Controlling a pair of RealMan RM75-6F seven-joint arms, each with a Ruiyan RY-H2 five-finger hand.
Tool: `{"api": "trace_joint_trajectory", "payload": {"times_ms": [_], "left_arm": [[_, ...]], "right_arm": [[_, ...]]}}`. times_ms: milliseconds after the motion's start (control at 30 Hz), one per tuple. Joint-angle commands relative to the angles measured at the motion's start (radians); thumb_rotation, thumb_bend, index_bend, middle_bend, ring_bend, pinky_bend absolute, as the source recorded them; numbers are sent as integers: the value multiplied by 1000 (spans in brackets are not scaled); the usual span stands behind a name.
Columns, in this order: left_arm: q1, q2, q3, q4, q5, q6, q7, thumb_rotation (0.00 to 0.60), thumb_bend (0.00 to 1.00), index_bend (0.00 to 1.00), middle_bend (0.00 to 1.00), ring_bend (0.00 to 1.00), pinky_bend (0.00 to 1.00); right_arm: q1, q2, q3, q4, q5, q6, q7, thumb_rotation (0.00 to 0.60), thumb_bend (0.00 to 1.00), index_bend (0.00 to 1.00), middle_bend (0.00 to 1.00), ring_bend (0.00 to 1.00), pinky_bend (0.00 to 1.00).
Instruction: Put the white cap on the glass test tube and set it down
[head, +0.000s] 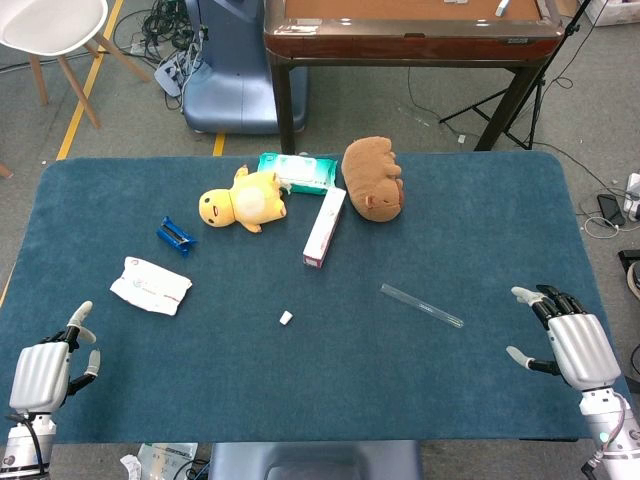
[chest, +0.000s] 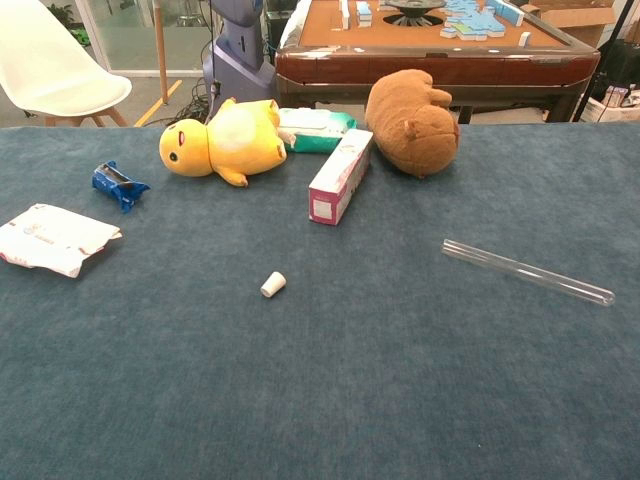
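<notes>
White cap (head: 286, 318) lies on its side mid-surface, slightly toward near edge. Glass test tube (head: 421, 305) lies flat, well apart from cap, toward right edge. Left hand (head: 45, 370) at near-left corner, released, fingers spread, holding nothing. Right hand (head: 568, 341) at near-right edge, released, empty, nearer tube. Risks, as judged: tube round and smooth, may roll or slip from fingers on pickup; cap small, easily knocked away; misaligned cap could jam or drop.
</notes>
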Motion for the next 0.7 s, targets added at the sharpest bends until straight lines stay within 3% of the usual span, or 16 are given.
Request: {"api": "trace_joint_trajectory", "payload": {"times_ms": [33,367,600,700], "left_arm": [[-2,-3,-4,1,0,-5,5,600,430,105,447,451,497],[-24,9,-19,-3,21,-34,19,600,430,105,447,451,494],[-144,53,-57,19,69,-178,-32,600,430,111,447,453,494],[-213,67,-78,27,83,-259,-64,600,429,117,475,475,541]], "right_arm": [[-4,1,1,-3,6,1,-3,600,147,200,313,169,219],[-6,9,13,3,14,9,8,600,148,200,313,169,219],[-1,27,32,-22,24,15,-19,600,147,200,313,169,219],[-6,31,33,-33,27,22,-24,600,148,200,313,169,219]]}}
